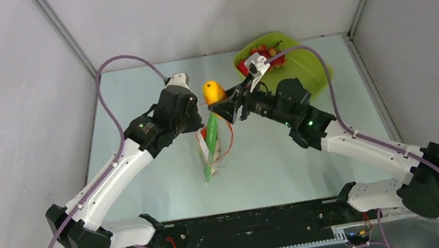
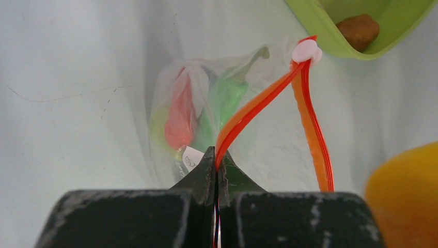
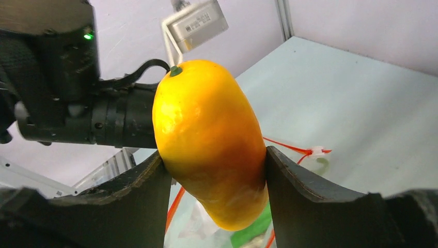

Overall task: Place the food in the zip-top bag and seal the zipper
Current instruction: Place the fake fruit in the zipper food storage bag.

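Left gripper [image 2: 216, 157] pinched tight on thin orange-red zipper strip [image 2: 258, 106] of clear plastic bag [image 2: 170, 88]; right gripper [image 3: 214, 170] fingers clasp orange-yellow toy mango [image 3: 206, 129] above bag.

Mango [image 1: 213, 90] above bag [image 1: 210, 147], tray [image 1: 283, 40] behind.

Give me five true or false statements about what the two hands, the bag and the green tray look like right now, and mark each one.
1. The right hand grips the mango. True.
2. The left hand is open and empty. False: it is shut on the zipper.
3. The zip-top bag holds a red piece and a green piece. True.
4. The green tray has nothing in it. False: a brown kiwi lies in it.
5. The zipper is sealed along its length. False: its two strips spread apart from the white slider.
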Robot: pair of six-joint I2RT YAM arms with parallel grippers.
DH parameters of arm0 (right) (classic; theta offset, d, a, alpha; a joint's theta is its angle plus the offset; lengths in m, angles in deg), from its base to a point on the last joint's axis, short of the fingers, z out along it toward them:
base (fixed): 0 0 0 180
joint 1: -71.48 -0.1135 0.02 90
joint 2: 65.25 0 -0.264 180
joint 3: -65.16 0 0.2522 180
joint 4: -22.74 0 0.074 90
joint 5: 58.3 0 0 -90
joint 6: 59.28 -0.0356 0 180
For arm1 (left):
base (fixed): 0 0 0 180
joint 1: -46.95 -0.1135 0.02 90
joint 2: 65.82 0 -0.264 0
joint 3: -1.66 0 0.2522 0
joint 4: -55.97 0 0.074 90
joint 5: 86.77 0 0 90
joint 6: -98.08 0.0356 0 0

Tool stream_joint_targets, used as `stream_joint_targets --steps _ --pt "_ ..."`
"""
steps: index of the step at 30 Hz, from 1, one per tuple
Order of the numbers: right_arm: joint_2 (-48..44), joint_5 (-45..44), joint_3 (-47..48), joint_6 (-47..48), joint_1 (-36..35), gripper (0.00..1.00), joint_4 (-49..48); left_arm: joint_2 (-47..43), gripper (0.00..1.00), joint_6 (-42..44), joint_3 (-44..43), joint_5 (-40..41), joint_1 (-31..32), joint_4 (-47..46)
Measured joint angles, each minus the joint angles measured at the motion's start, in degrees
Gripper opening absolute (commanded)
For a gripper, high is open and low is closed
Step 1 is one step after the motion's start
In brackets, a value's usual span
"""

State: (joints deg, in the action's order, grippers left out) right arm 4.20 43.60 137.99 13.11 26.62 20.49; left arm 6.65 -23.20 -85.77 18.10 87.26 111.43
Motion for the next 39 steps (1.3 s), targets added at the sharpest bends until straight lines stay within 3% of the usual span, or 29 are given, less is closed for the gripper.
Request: stream_joint_targets --steps 6,15,26,28,29,31,39 --pt "2.6 -7.1 -3.1 -4.0 -4.8 0.10 -4.8 -2.4 0.02 -0.9 0.5 -0.3 0.0 -0.1" --pt "5.6 -10.9 -7.8 -4.9 -8.7 0.19 -8.5 -3.1 0.02 -2.3 0.5 -0.3 0.0 -0.1" --pt "4.7 -15.4 -9.1 -1.0 -12.3 0.66 -3.2 -3.3 0.02 -2.8 0.8 -0.1 -0.3 0.3" --pt "4.2 -15.4 -9.2 0.0 -12.9 0.78 -1.8 -3.3 0.02 -2.8 0.8 -0.1 -0.3 0.4" --pt "3.8 -15.3 -9.2 0.6 -13.1 0.94 -1.1 -3.4 0.02 -2.9 0.8 -0.1 -0.3 0.4" --pt "2.8 -15.1 -9.2 1.5 -13.6 0.99 0.0 -3.5 0.02 -3.2 0.8 -0.2 -0.3 0.3" --pt "-2.2 -15.3 -9.3 2.7 -14.2 0.99 2.2 -3.5 0.02 -3.3 0.8 -0.6 -0.3 0.0"
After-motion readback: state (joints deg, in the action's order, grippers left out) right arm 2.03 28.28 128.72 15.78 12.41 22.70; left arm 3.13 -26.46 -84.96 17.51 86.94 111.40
